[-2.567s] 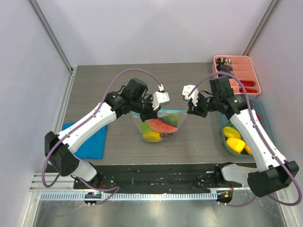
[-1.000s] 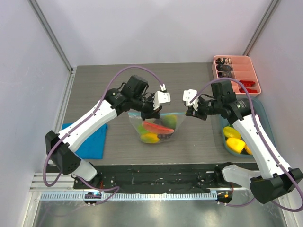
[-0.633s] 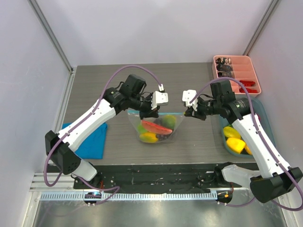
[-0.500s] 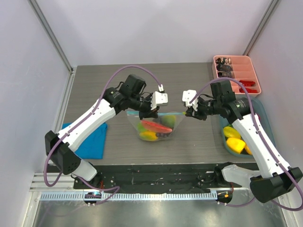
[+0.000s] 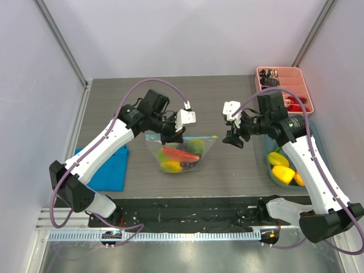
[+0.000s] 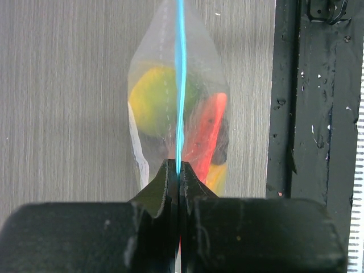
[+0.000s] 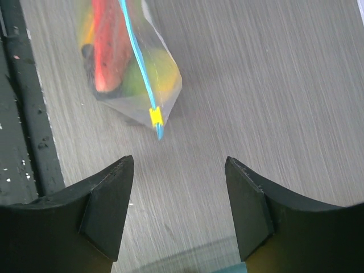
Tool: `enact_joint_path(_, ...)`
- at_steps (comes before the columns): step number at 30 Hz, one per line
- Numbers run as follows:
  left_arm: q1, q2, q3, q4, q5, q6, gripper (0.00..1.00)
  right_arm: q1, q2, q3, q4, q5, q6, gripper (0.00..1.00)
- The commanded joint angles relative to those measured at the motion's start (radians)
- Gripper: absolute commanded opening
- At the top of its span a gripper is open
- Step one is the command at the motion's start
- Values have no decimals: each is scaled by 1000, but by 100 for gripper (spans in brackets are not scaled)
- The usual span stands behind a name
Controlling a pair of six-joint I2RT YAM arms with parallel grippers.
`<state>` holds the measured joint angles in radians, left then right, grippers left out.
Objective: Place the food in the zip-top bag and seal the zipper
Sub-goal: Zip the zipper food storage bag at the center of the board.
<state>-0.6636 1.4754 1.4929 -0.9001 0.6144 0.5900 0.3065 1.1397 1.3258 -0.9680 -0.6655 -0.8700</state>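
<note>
A: Grey table (image 5: pixel 114 102), near its middle: our left gripper (image 6: pixel 179 170) is clamped tight on the left end of the zipper (image 6: pixel 181 79), with the zip-top bag (image 6: pixel 165 34) holding the food (image 6: pixel 207 131) below.
B: Our right gripper (image 7: pixel 179 170) gapes empty beside the yellow slider (image 7: pixel 155 116); we should check the zipper's whole length before releasing.

i've got the l gripper (image 5: pixel 172 134) pinched on the zipper (image 5: pixel 196 137) toward its left end, zip-top bag (image 5: pixel 200 161) w/ food (image 5: pixel 177 154) inside (red slice, yellow, green); r gripper (image 5: pixel 233 138) near its right end, apart.
</note>
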Motion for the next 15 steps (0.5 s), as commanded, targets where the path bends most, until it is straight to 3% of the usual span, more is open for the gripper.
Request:
enact_joint_path(1,-4,-33,7,30,41,14,0,38,12,32,35,-63,38,70)
enact_joint_path(7,-7,-30,10,26,41,19,0,141,43,6,129,-8,72,64)
enact_joint_path(15,-7,-41,1,27,33,21,0,207,92,-23,149,89,72,40)
